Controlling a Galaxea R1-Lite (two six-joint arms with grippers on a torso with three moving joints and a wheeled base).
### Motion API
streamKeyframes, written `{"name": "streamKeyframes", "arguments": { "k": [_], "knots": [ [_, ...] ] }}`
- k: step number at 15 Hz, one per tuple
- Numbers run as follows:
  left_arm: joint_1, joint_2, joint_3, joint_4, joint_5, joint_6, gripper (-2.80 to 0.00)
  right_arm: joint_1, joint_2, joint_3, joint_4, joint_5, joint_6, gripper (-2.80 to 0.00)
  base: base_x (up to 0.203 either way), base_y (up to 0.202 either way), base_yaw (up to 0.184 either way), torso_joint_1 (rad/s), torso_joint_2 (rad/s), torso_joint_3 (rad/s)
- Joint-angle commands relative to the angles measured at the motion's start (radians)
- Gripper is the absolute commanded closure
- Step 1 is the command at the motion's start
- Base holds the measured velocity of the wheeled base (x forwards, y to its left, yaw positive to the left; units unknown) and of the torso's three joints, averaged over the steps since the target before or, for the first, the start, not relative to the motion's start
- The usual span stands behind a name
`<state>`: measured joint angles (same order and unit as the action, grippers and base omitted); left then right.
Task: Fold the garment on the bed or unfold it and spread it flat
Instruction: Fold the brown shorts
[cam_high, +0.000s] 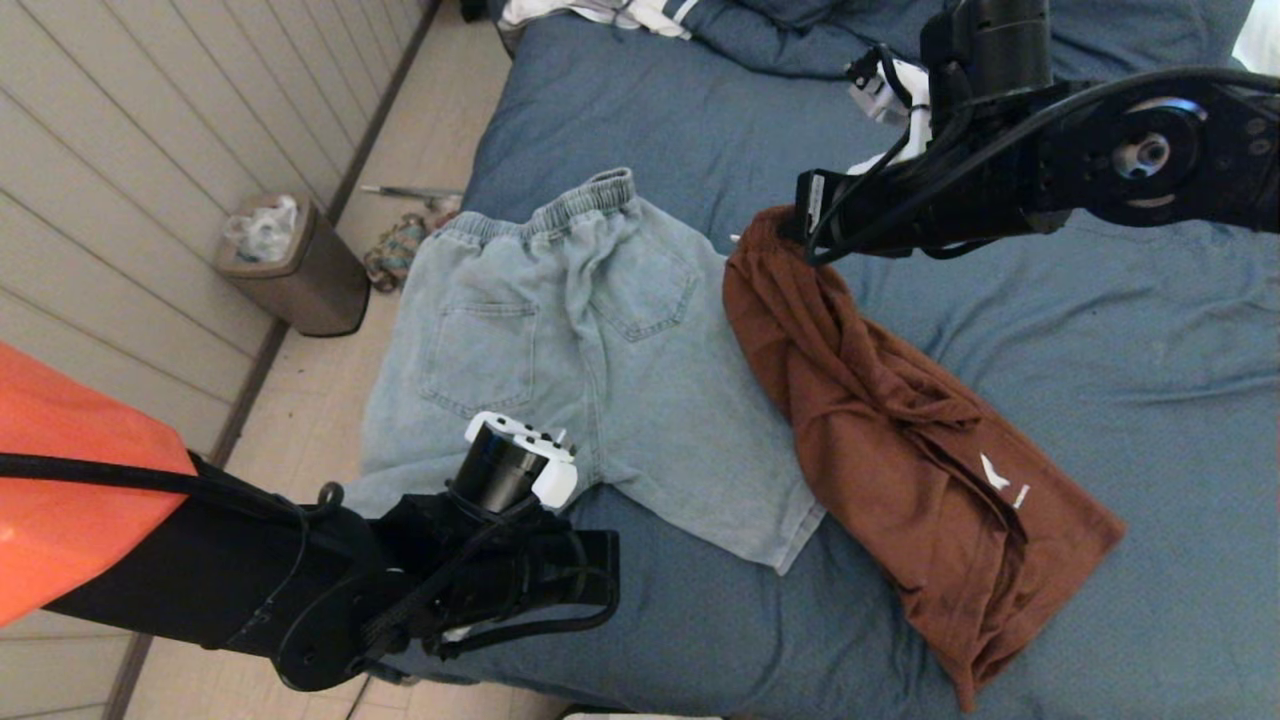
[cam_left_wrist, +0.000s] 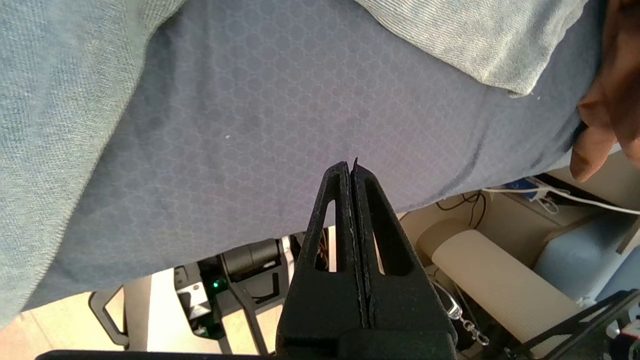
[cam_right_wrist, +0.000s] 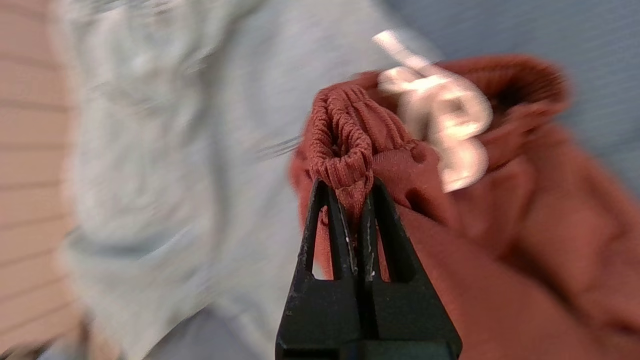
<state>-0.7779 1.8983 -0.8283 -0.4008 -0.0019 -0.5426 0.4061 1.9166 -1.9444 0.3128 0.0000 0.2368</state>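
Pale panelled walls and a beige floor border the large bed (cam_high: 1100, 380), whose wrinkled slate-blue cover fills most of the head view and runs off the frame on the right and at the near edge. Spread flat on its left part lie light-blue denim shorts (cam_high: 590, 360) with an elastic waistband and two back pockets facing up, one leg reaching the mattress edge. Just beside them, touching along one side, a rust-brown fabric garment (cam_high: 900, 440) stretches in a bunched, twisted length toward the near right, small white marks on its lower part. Its ribbed elastic waistband is pinched between the closed fingers of the right gripper (cam_right_wrist: 356, 200), which lifts that end just off the cover; a white drawstring (cam_right_wrist: 440, 120) hangs blurred behind the fingers. The black right arm hides the grip itself in the head view. At the bed's near left edge, the left gripper (cam_left_wrist: 353, 172) rests closed on nothing, its tips over bare cover. A small brown waste bin (cam_high: 295, 265) stands on the floor by the wall. Striped white cloth (cam_high: 600, 14) is cut off at the top.
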Motion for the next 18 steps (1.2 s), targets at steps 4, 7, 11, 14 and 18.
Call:
{"name": "streamKeyframes", "arguments": {
  "k": [4,7,11,14,18],
  "knots": [
    [-0.001,-0.001,0.001,-0.003,-0.001,-0.002,0.00,-0.131,0.086,-0.013,-0.038,0.018,-0.003,0.00,0.000,0.000,0.000,0.000,0.00,0.000],
    [-0.001,0.002,0.001,-0.003,-0.003,-0.002,0.00,-0.194,0.101,-0.011,-0.040,0.021,0.001,0.00,0.000,0.000,0.000,0.000,0.00,0.000],
    [-0.007,0.025,-0.003,-0.003,-0.006,-0.005,0.00,-0.284,0.105,-0.013,-0.043,0.034,0.000,0.00,0.000,0.000,0.000,0.000,0.00,0.000],
    [-0.015,0.031,-0.003,-0.004,-0.004,-0.005,0.00,-0.327,0.108,-0.011,-0.066,0.060,-0.001,0.00,0.000,0.000,0.000,0.000,0.00,0.000],
    [-0.015,0.038,-0.005,-0.004,-0.004,-0.005,0.00,-0.334,0.095,-0.007,-0.064,0.066,0.005,0.00,0.000,0.000,0.000,0.000,0.00,0.000]
  ]
}}
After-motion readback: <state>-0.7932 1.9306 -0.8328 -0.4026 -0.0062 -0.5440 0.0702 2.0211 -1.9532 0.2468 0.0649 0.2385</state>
